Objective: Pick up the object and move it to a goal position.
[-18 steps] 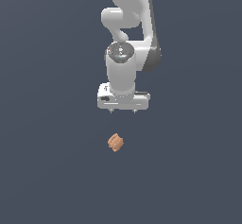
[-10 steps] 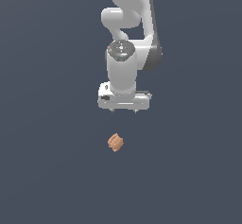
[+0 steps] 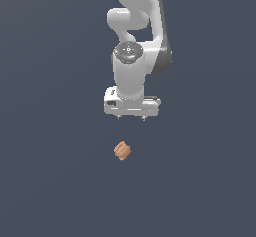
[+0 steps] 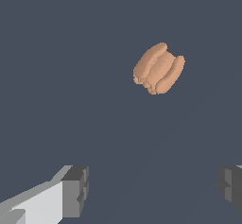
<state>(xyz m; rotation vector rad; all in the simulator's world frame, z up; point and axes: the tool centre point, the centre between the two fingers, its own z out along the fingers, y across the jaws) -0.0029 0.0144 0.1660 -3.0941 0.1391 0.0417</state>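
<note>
Object (image 3: 122, 151): small orange-brown lump, ridged lobed sides.

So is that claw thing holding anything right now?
Gripper: open and empty; the orange-brown lumpy chunk lies apart from it.

The object (image 3: 122, 151), a small orange-brown ridged, lobed lump, lies tilted on the dark surface.

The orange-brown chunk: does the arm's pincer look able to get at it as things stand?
Probably yes. The orange-brown chunk lies alone on the bare surface, nothing around it, and the pincer hangs apart from it with fingers spread wide.
</note>
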